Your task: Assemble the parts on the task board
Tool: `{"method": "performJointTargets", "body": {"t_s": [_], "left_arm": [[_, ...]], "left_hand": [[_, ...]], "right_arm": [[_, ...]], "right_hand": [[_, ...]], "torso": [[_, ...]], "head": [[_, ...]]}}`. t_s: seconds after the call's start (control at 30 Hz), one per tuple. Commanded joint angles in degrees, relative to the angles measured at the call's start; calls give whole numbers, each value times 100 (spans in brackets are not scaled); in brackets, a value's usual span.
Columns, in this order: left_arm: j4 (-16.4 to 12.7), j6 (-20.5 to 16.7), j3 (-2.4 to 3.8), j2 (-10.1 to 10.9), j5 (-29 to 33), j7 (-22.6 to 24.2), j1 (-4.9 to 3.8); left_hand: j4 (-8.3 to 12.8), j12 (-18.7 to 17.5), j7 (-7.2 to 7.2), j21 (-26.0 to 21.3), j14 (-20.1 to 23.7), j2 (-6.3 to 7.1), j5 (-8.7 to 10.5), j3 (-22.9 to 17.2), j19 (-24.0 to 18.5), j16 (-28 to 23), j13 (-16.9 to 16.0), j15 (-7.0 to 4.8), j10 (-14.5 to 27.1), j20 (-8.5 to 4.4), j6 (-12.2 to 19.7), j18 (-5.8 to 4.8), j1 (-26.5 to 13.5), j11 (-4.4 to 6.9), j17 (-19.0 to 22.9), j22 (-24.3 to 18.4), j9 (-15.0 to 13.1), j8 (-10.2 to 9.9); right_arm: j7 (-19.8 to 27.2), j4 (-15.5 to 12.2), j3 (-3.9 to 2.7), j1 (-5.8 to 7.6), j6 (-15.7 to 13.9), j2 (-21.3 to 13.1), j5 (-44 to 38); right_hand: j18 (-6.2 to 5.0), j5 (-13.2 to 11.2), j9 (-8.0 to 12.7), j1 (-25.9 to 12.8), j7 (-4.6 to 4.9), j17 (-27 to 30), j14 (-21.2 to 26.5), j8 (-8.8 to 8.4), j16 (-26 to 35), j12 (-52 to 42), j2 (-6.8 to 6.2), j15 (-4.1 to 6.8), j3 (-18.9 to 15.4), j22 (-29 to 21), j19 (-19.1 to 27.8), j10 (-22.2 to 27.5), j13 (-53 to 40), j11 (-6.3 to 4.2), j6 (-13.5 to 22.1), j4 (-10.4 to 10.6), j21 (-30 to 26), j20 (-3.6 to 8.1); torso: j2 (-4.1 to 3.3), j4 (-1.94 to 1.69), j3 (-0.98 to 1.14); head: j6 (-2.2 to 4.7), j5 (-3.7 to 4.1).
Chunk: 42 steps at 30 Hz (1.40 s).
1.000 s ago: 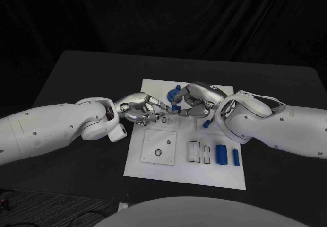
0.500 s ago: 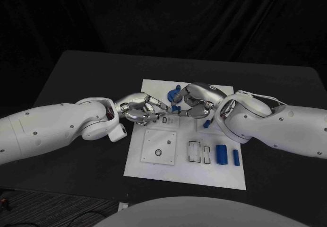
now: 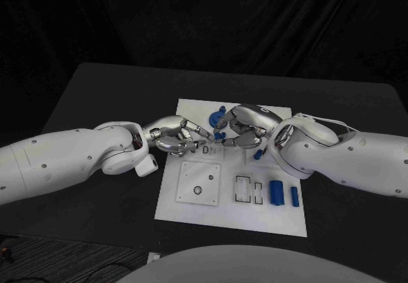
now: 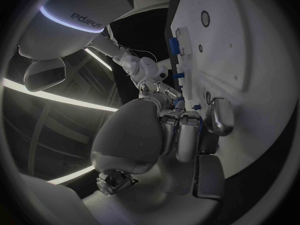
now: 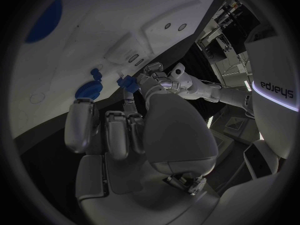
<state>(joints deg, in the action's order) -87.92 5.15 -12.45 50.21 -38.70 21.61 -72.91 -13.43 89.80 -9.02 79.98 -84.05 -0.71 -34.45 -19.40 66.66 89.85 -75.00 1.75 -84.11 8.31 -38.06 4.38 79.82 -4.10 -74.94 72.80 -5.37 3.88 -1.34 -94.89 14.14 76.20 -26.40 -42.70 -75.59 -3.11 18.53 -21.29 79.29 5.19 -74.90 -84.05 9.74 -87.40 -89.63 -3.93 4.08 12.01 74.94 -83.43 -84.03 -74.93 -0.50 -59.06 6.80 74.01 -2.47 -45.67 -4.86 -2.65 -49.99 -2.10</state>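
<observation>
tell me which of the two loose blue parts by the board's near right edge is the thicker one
The thicker blue part is the one on the inner side, next to the white slots. The thin part beside it lies nearer the board's right edge and is clearly slimmer.

task board (image 3: pixel 228 203): smooth white plastic | table (image 3: pixel 102 100): matt black

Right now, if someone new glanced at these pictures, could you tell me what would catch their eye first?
First, the left robot hand and right robot hand meeting fingertip to fingertip over the far half of the white task board, around a small blue part. Next, two blue parts lying side by side near the board's right edge.
</observation>
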Motion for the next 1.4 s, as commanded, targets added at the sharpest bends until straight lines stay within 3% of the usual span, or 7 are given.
{"method": "performJointTargets", "body": {"t_s": [0.03, 1.4], "left_arm": [[-22, 60, 12, -18, 30, 106, 3], [-53, 13, 12, -33, 30, 149, 5]], "left_hand": [[8, 1, -11, -24, -595, -35, -22, -41, -36, 15, -1478, 40, -549, 5, 47, 93, -1, -43, -1506, -9, 5, -14], [17, -8, 2, -40, -595, -41, -19, -63, -58, 15, -1468, 46, -531, 14, 108, 98, 0, -42, -1506, -17, 22, -32]], "right_arm": [[-9, -12, 3, -26, 99, 14, -36], [-92, 2, 3, -32, 321, 62, -35]], "right_hand": [[-35, -4, -200, 0, -92, -1123, -494, 19, 34, 22, 52, -28, -1, 1047, 21, -556, -1453, 32, -66, 26, -26, 0], [-39, -3, -183, 7, -64, -1102, -487, -25, 50, 40, 34, -45, -2, 1041, 31, -543, -1436, 54, -19, 19, -50, -15]], "torso": [[1, 5, -3], [-1, 1, 0]], "head": [[-1, -3], [-1, 7]]}}
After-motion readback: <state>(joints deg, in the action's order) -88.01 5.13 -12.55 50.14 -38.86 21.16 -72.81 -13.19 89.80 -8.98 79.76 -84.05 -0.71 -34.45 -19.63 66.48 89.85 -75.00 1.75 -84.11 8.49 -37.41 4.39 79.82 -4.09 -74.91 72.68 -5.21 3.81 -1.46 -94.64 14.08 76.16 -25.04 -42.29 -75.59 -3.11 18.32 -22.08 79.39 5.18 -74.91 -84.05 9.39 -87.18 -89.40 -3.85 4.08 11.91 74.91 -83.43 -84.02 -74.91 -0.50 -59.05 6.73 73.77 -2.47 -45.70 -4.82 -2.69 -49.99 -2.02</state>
